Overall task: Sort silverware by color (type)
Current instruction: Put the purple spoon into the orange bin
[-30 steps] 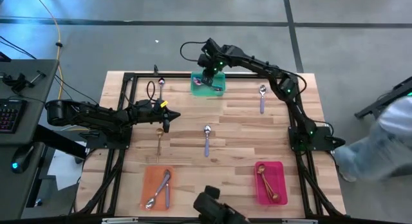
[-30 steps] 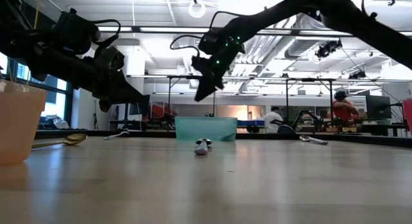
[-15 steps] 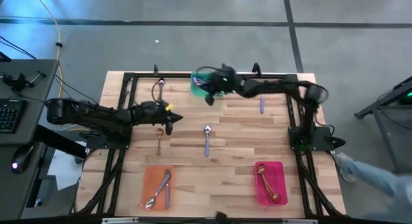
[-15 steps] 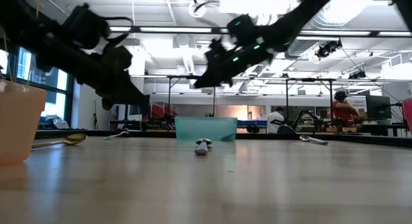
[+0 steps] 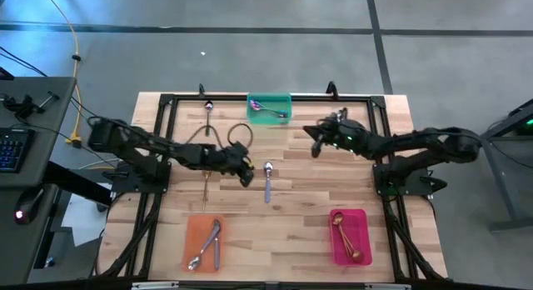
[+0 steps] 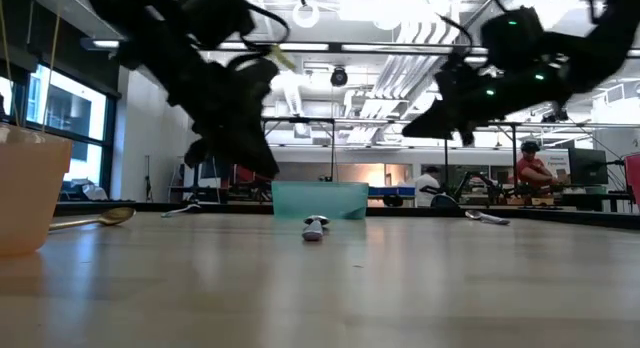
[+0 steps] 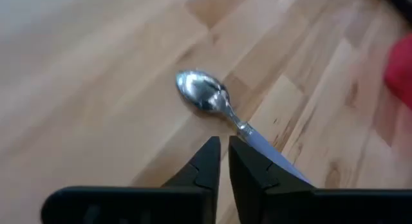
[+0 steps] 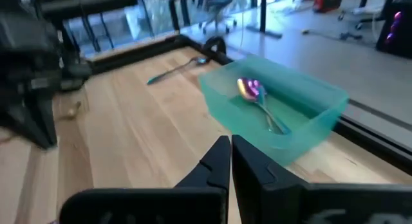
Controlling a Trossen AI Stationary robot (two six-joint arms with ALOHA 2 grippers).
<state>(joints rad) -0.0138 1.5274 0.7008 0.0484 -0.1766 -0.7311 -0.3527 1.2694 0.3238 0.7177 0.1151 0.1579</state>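
Observation:
A silver spoon with a lavender handle [image 5: 267, 181] lies flat at the table's middle. My left gripper [image 5: 247, 178] hovers shut just to its left, above the table; in the left wrist view the shut tips [image 7: 224, 150] sit over the spoon's neck [image 7: 239, 124]. My right gripper [image 5: 314, 148] is shut in the air, to the right of and nearer than the green tray [image 5: 269, 108]. That tray holds an iridescent spoon [image 8: 257, 98]. A gold spoon [image 5: 206, 183] and another spoon [image 5: 208, 112] lie loose on the left.
The orange tray [image 5: 204, 242] near the front edge holds silver spoons with lavender handles. The pink tray [image 5: 348, 236] holds gold ones. One more spoon [image 6: 487, 217] lies on the table's right side. A black frame [image 5: 166, 102] borders the table.
My left gripper has moved toward the table's right and slightly nearer, up to the middle silver spoon. My right gripper has pulled away from over the green tray, toward the right and near side. The iridescent spoon stays in the green tray.

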